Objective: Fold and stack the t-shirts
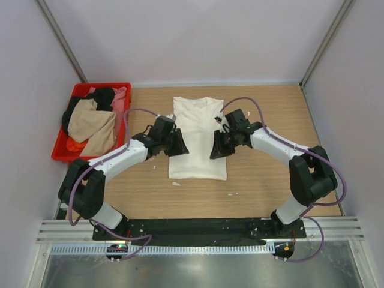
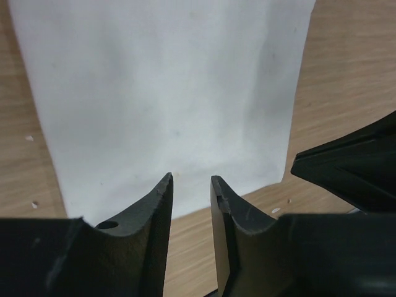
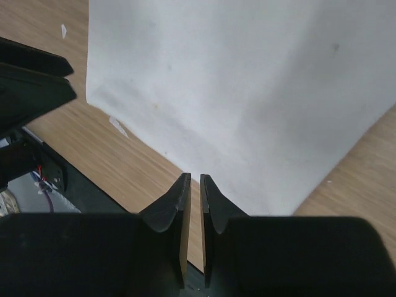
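Folded t-shirt (image 1: 197, 135) lies mid table (image 1: 270, 174), between my left hand (image 1: 180, 146) and right hand (image 1: 216, 147); crate (image 1: 60, 151) holding more shirts (image 1: 90, 123) sits far left, behind.

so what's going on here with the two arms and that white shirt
Two robot arms are folding t-shirts. A cream t-shirt lies on the table, already folded into a long strip, with one arm at each side. The left fingers are open and the right fingers nearly together, neither holding cloth. More shirts lie heaped in the red crate.
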You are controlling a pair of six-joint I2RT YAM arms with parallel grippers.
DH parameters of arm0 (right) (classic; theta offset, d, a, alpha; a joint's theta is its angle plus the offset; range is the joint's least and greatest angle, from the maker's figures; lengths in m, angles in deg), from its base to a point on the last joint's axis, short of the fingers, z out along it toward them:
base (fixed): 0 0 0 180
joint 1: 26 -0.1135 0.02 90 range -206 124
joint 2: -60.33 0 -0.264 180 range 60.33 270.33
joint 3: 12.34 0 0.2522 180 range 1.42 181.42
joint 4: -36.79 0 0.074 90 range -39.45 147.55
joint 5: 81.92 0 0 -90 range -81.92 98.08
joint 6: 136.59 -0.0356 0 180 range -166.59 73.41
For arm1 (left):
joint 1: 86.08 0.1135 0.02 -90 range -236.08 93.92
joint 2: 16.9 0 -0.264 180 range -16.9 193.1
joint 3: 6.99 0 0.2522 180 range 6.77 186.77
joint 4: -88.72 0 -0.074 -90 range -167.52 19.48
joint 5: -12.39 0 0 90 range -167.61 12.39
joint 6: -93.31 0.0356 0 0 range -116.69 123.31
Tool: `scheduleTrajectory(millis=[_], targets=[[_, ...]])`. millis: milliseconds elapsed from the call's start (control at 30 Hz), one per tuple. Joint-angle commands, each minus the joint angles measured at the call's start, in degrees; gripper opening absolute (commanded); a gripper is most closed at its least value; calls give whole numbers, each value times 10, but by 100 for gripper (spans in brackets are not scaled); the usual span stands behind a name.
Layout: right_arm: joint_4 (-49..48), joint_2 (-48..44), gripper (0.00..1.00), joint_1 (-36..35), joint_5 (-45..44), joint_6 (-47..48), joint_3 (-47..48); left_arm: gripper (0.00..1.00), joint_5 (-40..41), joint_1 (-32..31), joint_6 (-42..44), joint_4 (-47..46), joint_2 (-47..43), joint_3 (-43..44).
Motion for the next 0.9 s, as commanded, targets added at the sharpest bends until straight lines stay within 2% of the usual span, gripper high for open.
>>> scheduleTrajectory(millis=[0, 200, 367, 533, 667, 867], targets=[[-61, -19, 17, -21, 26, -44, -47, 31, 21, -35, -46, -14, -3, -38], [-89, -4, 15, -21, 4, -31, -124, 31, 92, -56, -72, 21, 35, -92], [-96, -4, 15, -21, -40, -26, -179, 33, 138, -56, -78, 60, 29, -115], [-70, -16, 15, -20, -76, -26, -174, 33, 157, -56, -72, 91, 6, -104], [-57, -51, 15, -29, -68, -47, -156, 36, 136, -58, -70, 106, -27, -83], [-100, -58, 15, -72, -46, -106, -129, 38, 47, -86, -93, 39, -47, -90]])
